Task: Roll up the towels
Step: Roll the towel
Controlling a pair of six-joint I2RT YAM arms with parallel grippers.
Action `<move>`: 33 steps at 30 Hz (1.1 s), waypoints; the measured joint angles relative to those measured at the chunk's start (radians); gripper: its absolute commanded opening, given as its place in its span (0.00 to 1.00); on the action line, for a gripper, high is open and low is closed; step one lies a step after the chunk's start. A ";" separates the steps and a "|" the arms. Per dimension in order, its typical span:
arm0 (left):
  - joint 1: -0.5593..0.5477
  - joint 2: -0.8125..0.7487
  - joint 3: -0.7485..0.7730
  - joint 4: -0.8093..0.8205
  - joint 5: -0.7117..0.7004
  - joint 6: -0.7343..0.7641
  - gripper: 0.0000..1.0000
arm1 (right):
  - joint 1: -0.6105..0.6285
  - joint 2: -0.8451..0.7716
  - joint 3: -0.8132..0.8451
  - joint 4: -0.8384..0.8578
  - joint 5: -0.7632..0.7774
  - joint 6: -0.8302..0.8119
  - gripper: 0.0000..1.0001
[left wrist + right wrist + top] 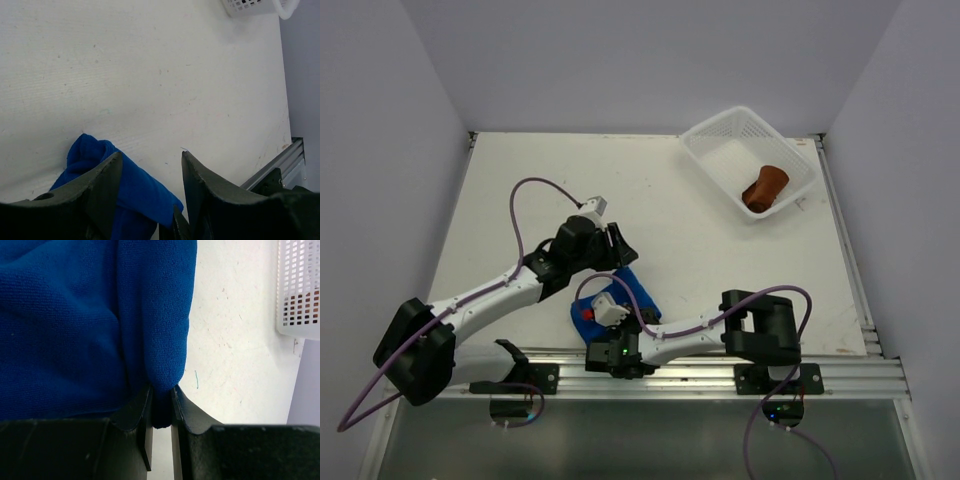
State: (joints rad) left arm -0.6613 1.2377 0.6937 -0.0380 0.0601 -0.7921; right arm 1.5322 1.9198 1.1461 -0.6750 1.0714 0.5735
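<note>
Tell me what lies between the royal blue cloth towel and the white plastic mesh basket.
Nothing: only bare white tabletop separates blue towel and mesh basket, clearest in the top external view.

Left gripper (151, 162) agape; right gripper (161, 395) tightly pinched.

Plain pale lavender-grey walls (650, 60) close in the white table (720, 260) at the back and on both sides. The tabletop is matt, faintly scuffed and speckled. An aluminium rail (865, 366) runs along its near edge, and a side rail (848, 250) runs up its right edge. The light is soft and even, with faint shadows.
</note>
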 measured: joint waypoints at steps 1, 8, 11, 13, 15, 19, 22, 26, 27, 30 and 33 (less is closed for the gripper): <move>0.000 0.000 0.000 0.008 0.007 0.000 0.55 | 0.000 0.000 0.000 0.001 0.000 -0.010 0.00; 0.000 0.005 -0.027 0.130 0.093 -0.001 0.54 | 0.000 0.000 -0.007 0.034 -0.021 -0.108 0.00; -0.008 0.018 -0.053 0.169 0.112 -0.002 0.54 | 0.000 0.000 -0.007 0.037 -0.028 -0.138 0.00; -0.016 0.023 -0.083 0.195 0.115 -0.002 0.54 | 0.000 0.005 -0.006 0.037 -0.035 -0.151 0.00; -0.027 0.027 -0.119 0.213 0.116 -0.002 0.54 | 0.000 0.006 -0.007 0.037 -0.042 -0.162 0.00; -0.036 0.045 -0.201 0.267 0.119 -0.016 0.54 | 0.000 0.006 -0.007 0.039 -0.046 -0.177 0.00; -0.035 0.065 -0.254 0.315 0.117 -0.036 0.54 | 0.000 0.006 -0.007 0.041 -0.050 -0.187 0.00; -0.036 0.086 -0.297 0.408 0.115 -0.060 0.53 | 0.001 0.005 -0.010 0.048 -0.053 -0.197 0.18; -0.037 0.094 -0.306 0.431 0.113 -0.064 0.53 | 0.001 0.003 -0.016 0.056 -0.053 -0.199 0.20; -0.044 0.118 -0.333 0.500 0.108 -0.079 0.52 | 0.001 -0.018 -0.045 0.086 -0.063 -0.205 0.34; -0.051 0.129 -0.356 0.556 0.095 -0.090 0.51 | 0.001 -0.066 -0.078 0.115 -0.082 -0.208 0.44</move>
State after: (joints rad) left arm -0.7124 1.3670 0.3378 0.5179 0.1551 -0.8822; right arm 1.5333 1.8538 1.0683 -0.5602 0.9894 0.3653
